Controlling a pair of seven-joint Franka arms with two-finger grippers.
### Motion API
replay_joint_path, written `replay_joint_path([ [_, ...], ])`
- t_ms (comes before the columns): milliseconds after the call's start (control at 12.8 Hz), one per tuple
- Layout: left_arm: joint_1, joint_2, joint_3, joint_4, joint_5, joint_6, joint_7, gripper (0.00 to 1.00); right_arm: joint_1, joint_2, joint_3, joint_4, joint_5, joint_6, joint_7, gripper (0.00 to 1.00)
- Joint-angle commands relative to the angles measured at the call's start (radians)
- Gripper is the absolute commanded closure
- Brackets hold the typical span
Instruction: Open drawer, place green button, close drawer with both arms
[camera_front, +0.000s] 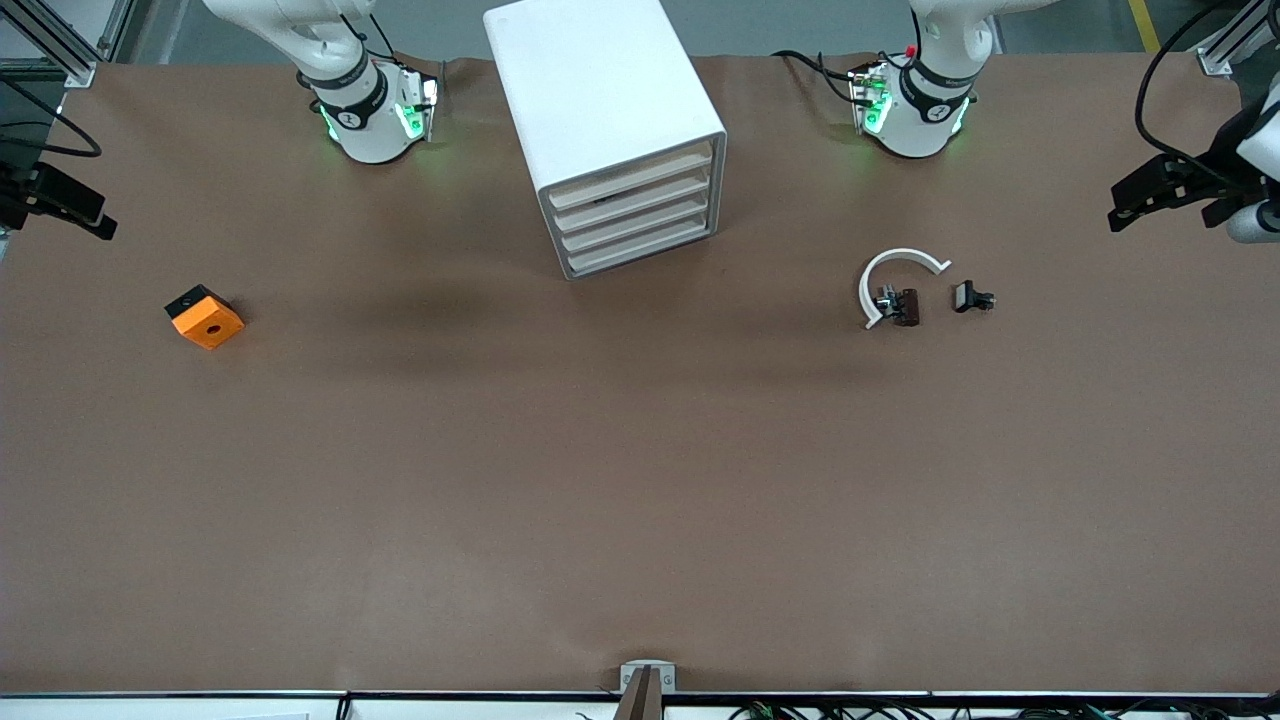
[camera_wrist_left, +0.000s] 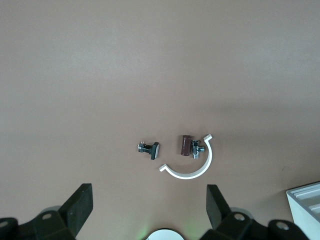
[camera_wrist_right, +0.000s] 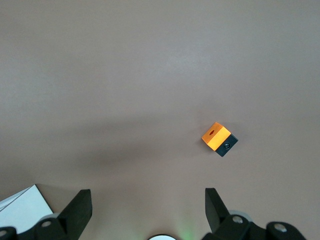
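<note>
- The left gripper (camera_wrist_left: 149, 207) and the right gripper (camera_wrist_right: 147, 207) both stand spread and empty, each hanging over bare table (camera_front: 640, 480) at its own arm's end.
- No view shows the button. You risk picking the orange block (camera_front: 205, 317) at 9 o'clock from the table's middle, or the clip pieces (camera_front: 900, 300) at 2 o'clock.
- The cabinet (camera_front: 610, 120) stands at 12 o'clock with all four drawers shut and their contents hidden.
- The cabinet sits skewed. An unbraced pull may drag it.

Right gripper (camera_wrist_right: 146, 207) hangs with fingers (camera_wrist_right: 80, 207) spread wide over the brown table (camera_wrist_right: 125, 75); an orange block (camera_wrist_right: 219, 139) lies alone there, a white cabinet corner (camera_wrist_right: 22, 205) nearby
</note>
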Motion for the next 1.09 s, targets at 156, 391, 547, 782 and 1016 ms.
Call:
replay_joint_path([
  [156, -0.004, -0.025, 0.005, -0.02, -0.017, 0.007, 0.003, 0.0, -0.001, 0.011, 0.004, 0.022, -0.022, -0.006, -0.012, 0.0],
  [391, -0.001, -0.015, 0.005, -0.016, -0.017, 0.024, 0.003, 0.0, -0.001, 0.011, 0.004, 0.022, -0.022, -0.006, -0.012, 0.0],
  [547, -0.001, -0.013, 0.007, -0.016, -0.017, 0.025, 0.001, 0.0, -0.001, 0.011, 0.004, 0.022, -0.023, -0.006, -0.012, 0.0],
  [782, -0.003, -0.005, 0.007, -0.013, -0.017, 0.025, 0.0, 0.0, -0.001, 0.011, 0.004, 0.022, -0.023, -0.006, -0.012, 0.0],
  [1016, -0.003, -0.005, 0.005, -0.01, -0.017, 0.03, 0.0, 0.0, -0.001, 0.011, 0.004, 0.022, -0.023, -0.006, -0.012, 0.0],
])
